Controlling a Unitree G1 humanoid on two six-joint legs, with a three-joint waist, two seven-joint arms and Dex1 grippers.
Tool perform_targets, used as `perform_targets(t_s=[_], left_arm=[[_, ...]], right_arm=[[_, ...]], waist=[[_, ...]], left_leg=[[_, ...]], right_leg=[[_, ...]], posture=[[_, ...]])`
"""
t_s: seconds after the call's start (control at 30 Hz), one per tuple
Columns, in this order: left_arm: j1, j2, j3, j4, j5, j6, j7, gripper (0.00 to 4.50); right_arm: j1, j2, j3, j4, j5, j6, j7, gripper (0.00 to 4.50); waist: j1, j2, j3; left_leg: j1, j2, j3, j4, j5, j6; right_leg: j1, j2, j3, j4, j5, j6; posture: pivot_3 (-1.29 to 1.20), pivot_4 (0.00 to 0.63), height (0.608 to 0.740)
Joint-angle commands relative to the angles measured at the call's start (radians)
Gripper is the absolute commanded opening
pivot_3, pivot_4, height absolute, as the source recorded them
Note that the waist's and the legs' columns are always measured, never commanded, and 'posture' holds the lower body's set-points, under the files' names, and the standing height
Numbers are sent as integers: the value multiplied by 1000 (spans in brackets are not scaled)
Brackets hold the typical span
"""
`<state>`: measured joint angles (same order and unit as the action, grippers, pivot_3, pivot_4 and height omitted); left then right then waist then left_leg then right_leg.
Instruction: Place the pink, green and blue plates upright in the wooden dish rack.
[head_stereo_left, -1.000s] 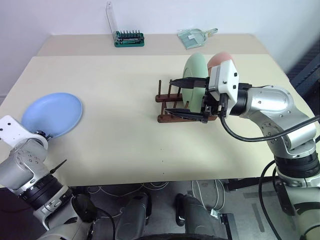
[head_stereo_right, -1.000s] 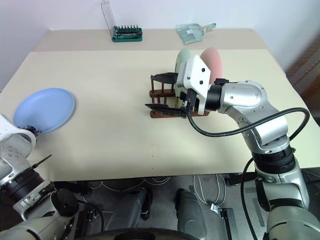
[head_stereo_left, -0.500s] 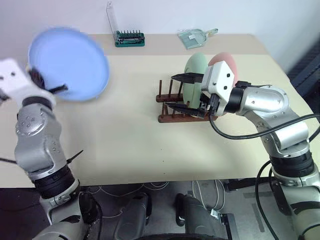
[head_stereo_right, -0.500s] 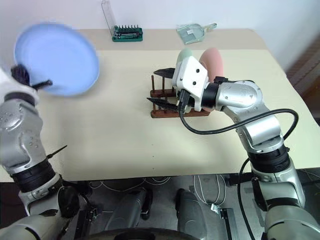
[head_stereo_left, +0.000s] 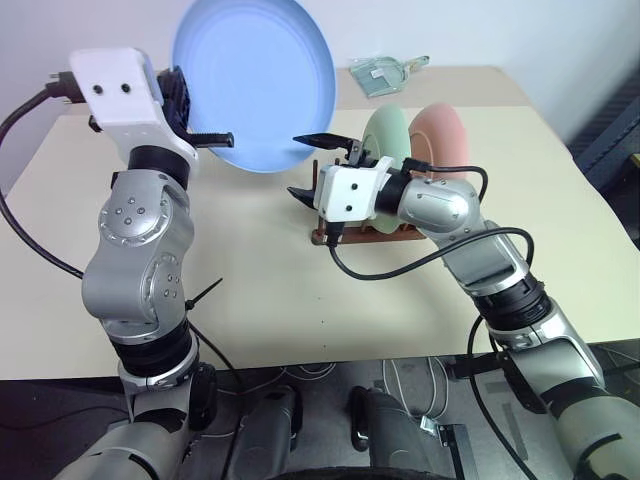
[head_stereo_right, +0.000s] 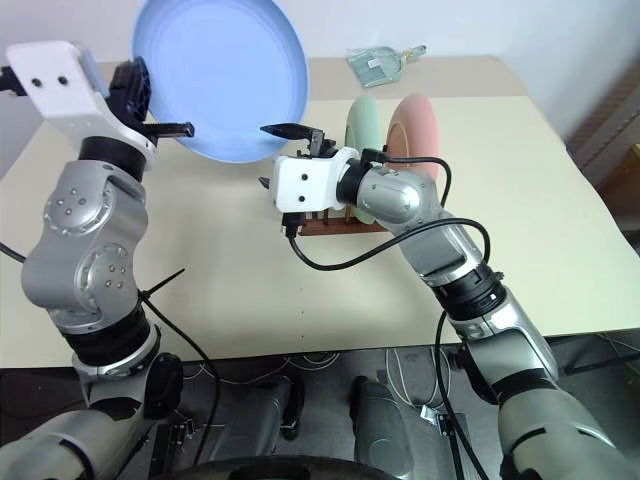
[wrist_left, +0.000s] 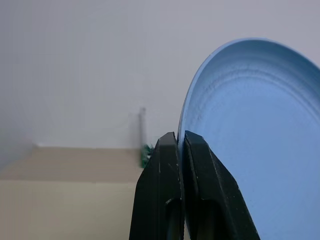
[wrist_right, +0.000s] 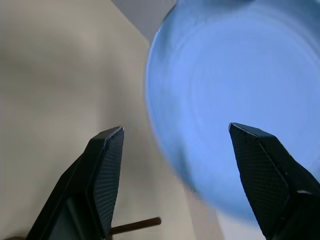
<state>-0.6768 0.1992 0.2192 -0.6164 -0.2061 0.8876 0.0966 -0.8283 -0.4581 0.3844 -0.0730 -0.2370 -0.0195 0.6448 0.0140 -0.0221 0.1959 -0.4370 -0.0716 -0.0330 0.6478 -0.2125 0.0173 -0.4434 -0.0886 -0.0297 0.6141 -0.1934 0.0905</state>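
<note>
Reaching in from the lower right of the left eye view, the right gripper (head_stereo_left: 312, 165) sits near the middle of the frame with its two black fingers spread wide, nothing between them. In the right wrist view those fingers (wrist_right: 102, 170) stand far apart, and the blue plate (wrist_right: 235, 105) hangs beyond them without touching either one.

At the left of the left eye view, the left gripper (head_stereo_left: 205, 118) is raised toward the top of the frame, clenched on the lower left rim of the blue plate (head_stereo_left: 255, 80). The plate stands nearly upright in the air, its hollow face toward the camera. The left wrist view shows the fingertips (wrist_left: 167, 150) pressed together on the plate's thin edge.

Behind the right gripper, right of centre, the wooden dish rack (head_stereo_left: 352, 234) rests on the beige table (head_stereo_left: 250, 300). The green plate (head_stereo_left: 388, 135) and the pink plate (head_stereo_left: 445, 135) stand upright in it, side by side, pink further right.

At the upper right of the frame, a clear dustpan (head_stereo_left: 385, 72) lies at the table's far edge
</note>
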Motion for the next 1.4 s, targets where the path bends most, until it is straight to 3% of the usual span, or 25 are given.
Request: perform_targets(t_s=[0.03, 0.1, 0.17, 0.37, 0.67, 0.7, 0.73, 0.83, 0.97, 1.0, 1.1, 1.2, 1.4], left_arm=[[-26, -1, 7, -75, -24, 48, -3, 14], [-24, -6, 12, -86, -29, 68, 1, 14], [-20, -10, 19, -93, -38, 82, 2, 0], [-18, -7, 29, -95, -46, 101, 0, 0], [-36, -51, 93, -91, -105, 71, -4, 0], [-41, -60, 109, -89, -114, 64, 0, 609], [-54, -72, 137, -87, -126, 47, 11, 816], [-95, -108, 221, -80, -163, 0, 55, 2252], [-164, -112, 370, -48, -229, -94, 121, 4314], [-168, -68, 409, -27, -217, -131, 122, 4466], [-121, 65, 464, 47, -188, -181, 85, 4466], [41, 202, 434, 131, -143, -202, -19, 4466], [305, 250, 345, 192, -154, -303, -203, 4466]], right_arm=[[-27, 16, -9, 4, -39, -47, -21, 3422], [-25, 26, -7, 20, -58, -64, -28, 3422], [-24, 30, -2, 37, -79, -83, -31, 2871], [-16, 46, -6, 49, -95, -103, -23, 28], [-11, 46, -9, 49, -115, -125, -29, 28], [-11, 47, -10, 49, -115, -127, -28, 0], [-12, 47, -9, 49, -115, -131, -28, 0], [-13, 49, -10, 49, -115, -141, -30, 0], [-18, 52, -14, 48, -106, -157, -29, 0], [-19, 53, -17, 44, -98, -161, -26, 0], [-19, 76, -37, 26, -37, -157, -14, 0], [-30, 154, -116, -52, 161, -24, 22, 0], [-68, 213, -253, -179, 487, 205, 69, 0]], waist=[[-2, 0, 0], [-4, 0, 0], [-5, 0, 0], [-4, 0, 0], [-4, 0, 0], [-4, 0, 0], [-4, 0, 0], [-4, 0, 0], [-5, 0, 0], [-6, 0, 0], [-12, 0, 0], [-25, 0, 0], [-22, 0, 0]], left_leg=[[0, 0, 0, 0, 0, 0], [1, 0, 0, 0, 0, 0], [1, 0, 0, 0, 0, 0], [2, 1, 0, 0, 1, -1], [2, 0, 0, 0, 1, -1], [2, 0, 0, 0, 1, -1], [2, 0, 0, 0, 1, -1], [2, 0, 0, 0, 1, -1], [3, 1, 0, 0, 1, -2], [3, 1, 0, 0, 1, -2], [4, 1, 1, -1, 1, -2], [7, 1, 1, -3, 1, -2], [11, 1, -1, -2, -2, 1]], right_leg=[[0, 0, 0, 0, 0, 0], [0, 0, 0, 1, 0, 0], [0, 1, 0, 1, 0, 0], [0, 1, 1, 2, 0, 0], [1, 1, 1, 2, 0, 0], [1, 1, 1, 2, 0, 0], [1, 1, 1, 2, 0, 0], [1, 1, 1, 2, 0, 0], [1, 1, 1, 2, 0, 0], [1, 1, 1, 2, 0, 0], [1, 1, 1, 3, 0, -1], [3, 2, 2, 5, 0, -1], [6, 1, 2, 4, 1, -2]], posture=[[0, 150, 735], [0, 150, 735], [0, 150, 735], [0, 150, 735], [0, 150, 735], [0, 150, 735], [0, 150, 735], [0, 150, 735], [0, 150, 735], [0, 150, 735], [0, 150, 735], [0, 150, 735], [0, 150, 735]])
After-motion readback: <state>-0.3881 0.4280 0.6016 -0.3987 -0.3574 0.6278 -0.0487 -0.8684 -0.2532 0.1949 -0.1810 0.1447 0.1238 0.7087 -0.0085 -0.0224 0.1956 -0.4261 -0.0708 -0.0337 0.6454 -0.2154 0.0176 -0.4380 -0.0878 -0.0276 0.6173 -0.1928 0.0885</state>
